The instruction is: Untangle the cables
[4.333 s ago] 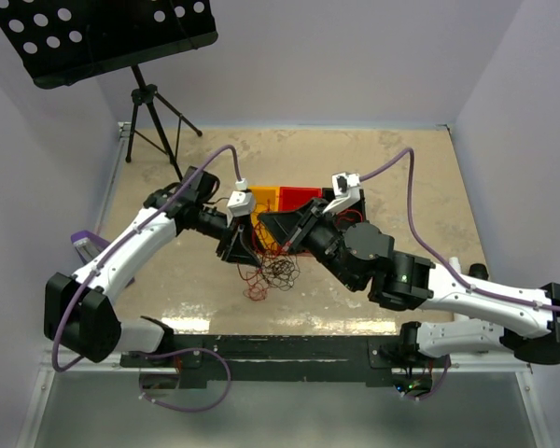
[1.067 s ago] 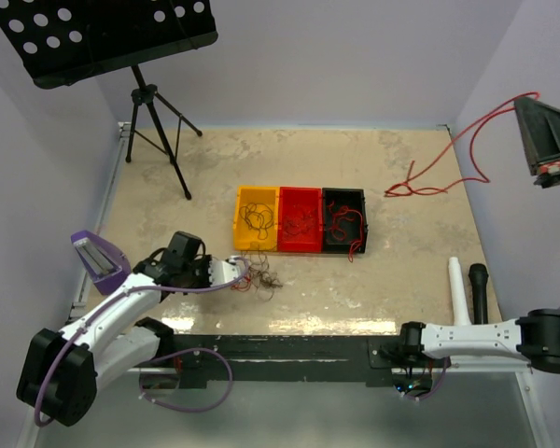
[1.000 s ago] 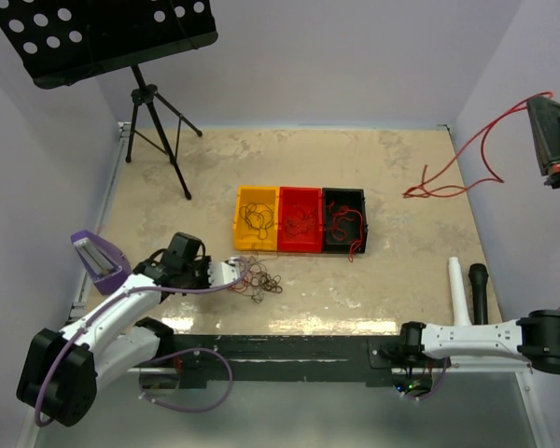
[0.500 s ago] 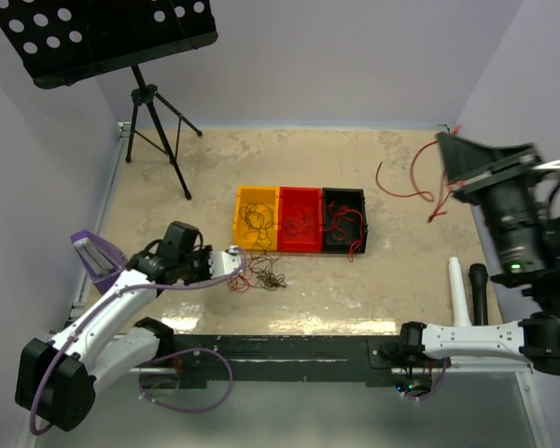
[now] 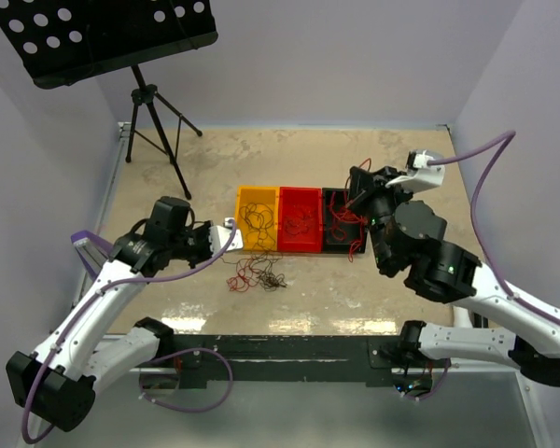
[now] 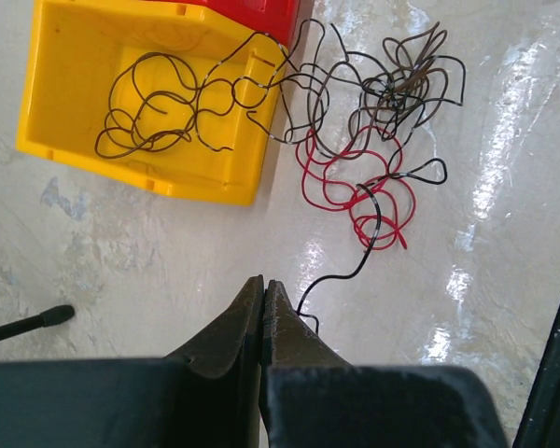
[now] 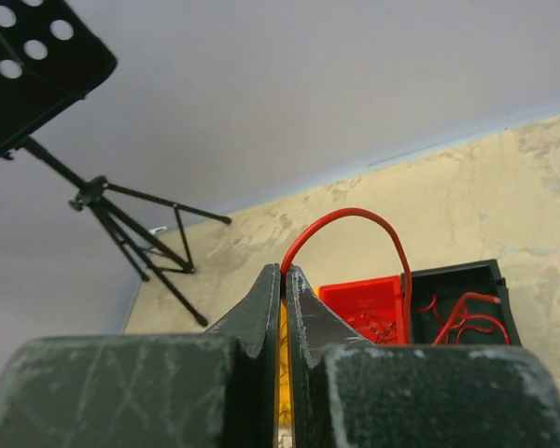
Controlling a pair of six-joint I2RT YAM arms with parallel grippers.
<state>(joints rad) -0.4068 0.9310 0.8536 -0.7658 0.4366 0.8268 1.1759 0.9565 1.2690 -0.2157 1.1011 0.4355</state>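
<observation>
A tangle of black and red cables (image 5: 258, 274) lies on the table in front of the yellow bin (image 5: 242, 198); it also shows in the left wrist view (image 6: 366, 140). One black cable (image 6: 163, 103) runs from the yellow bin into the tangle. My left gripper (image 5: 227, 233) is shut and hovers left of the tangle. A black wire end (image 6: 329, 280) reaches the side of its right finger; the jaws hold the wire (image 6: 263, 282). My right gripper (image 5: 357, 181) is shut on a red cable (image 7: 355, 215), which arches from its tips (image 7: 283, 271) down into the black bin (image 7: 490, 277).
The yellow bin, a red bin (image 5: 300, 192) and the black bin (image 5: 343, 193) stand in a row mid-table, each with wires inside. A black music stand (image 5: 103, 33) on a tripod (image 5: 155, 121) stands at the far left. A lilac object (image 5: 84, 242) sits at the left edge.
My right arm swung down from high on the right, carrying the red cable over the black bin. My left gripper lifted away from the tangle toward the yellow bin; the tangle stayed on the table.
</observation>
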